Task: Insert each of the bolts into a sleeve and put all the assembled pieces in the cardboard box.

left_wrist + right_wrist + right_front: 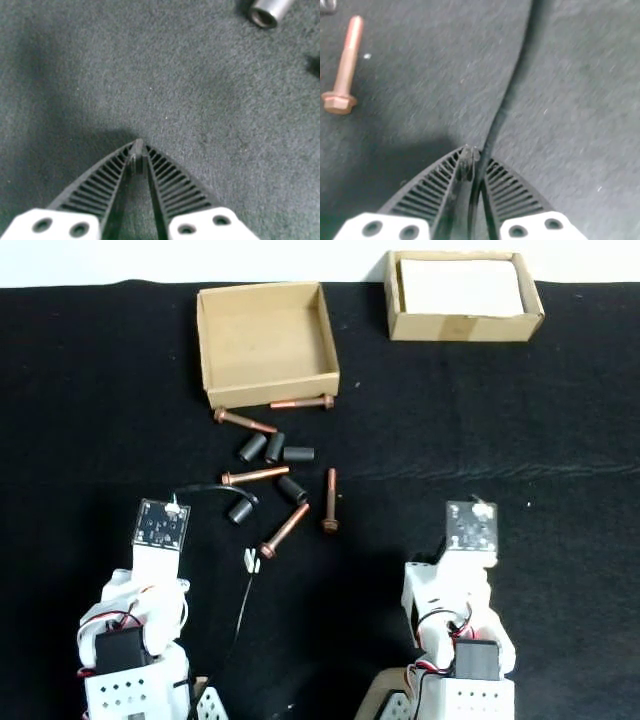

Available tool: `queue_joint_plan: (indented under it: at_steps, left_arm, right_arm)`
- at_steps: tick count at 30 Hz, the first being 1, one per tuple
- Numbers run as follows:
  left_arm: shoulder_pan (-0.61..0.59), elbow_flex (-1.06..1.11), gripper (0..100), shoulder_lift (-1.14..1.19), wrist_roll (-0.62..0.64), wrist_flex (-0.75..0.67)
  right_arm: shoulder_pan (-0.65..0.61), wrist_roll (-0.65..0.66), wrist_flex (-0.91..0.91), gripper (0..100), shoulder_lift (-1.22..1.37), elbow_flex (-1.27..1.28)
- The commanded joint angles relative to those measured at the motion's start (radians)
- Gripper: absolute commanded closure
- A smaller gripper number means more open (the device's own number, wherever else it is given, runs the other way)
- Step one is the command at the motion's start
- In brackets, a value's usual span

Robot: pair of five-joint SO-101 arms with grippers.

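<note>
Likely a robotics lab bench: black cloth-covered table [560, 540], small white left arm [140, 640] with exposed wiring [110, 621].

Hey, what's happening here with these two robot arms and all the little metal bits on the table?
Nothing is being handled right now. The left gripper and right gripper are both shut and empty, above the black table. The copper-coloured bolts and dark sleeves lie loose on it in front of the cardboard box, which holds nothing. No bolt is in a sleeve yet.
</note>
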Motion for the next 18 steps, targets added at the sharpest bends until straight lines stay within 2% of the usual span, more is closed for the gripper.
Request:
queue_joint_plan:
  at_steps: [1,8,18]
  left_arm:
    - [-0.01,-0.053,99,0.002,-0.003,0.005]
    - [-0.01,-0.097,99,0.127,-0.008,-0.008]
    - [-0.01,-0.266,99,0.679,-0.025,-0.192]
  right_arm:
    - [-0.068,-0.052,0.018,98.1,-0.015,0.127]
    - [-0.108,-0.051,0.021,98.1,-0.007,0.127]
    - [-0.111,-0.046,0.027,98.1,-0.005,0.045]
